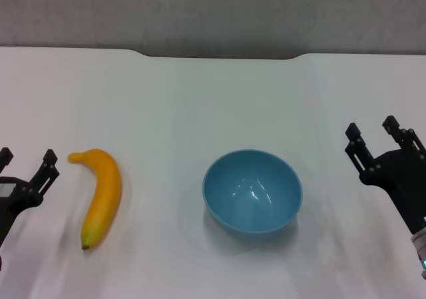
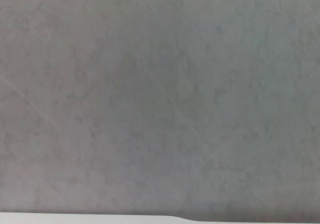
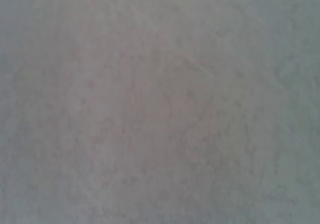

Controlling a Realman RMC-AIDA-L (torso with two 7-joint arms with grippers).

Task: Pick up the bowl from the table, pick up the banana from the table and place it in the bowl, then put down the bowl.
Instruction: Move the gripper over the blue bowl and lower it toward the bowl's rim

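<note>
A glossy light-blue bowl (image 1: 252, 191) stands empty on the white table (image 1: 200, 99), a little right of centre. A yellow-orange banana (image 1: 101, 194) lies on the table to its left, stem at the far end and dark tip near me. My left gripper (image 1: 26, 158) is open and empty, just left of the banana. My right gripper (image 1: 376, 131) is open and empty, well right of the bowl. Both wrist views show only a grey wall; the left wrist view also catches a strip of the table's far edge (image 2: 100, 218).
The table's far edge has a shallow notch (image 1: 223, 54) with a grey wall (image 1: 213, 12) behind it. Bare tabletop lies between banana and bowl and beyond them.
</note>
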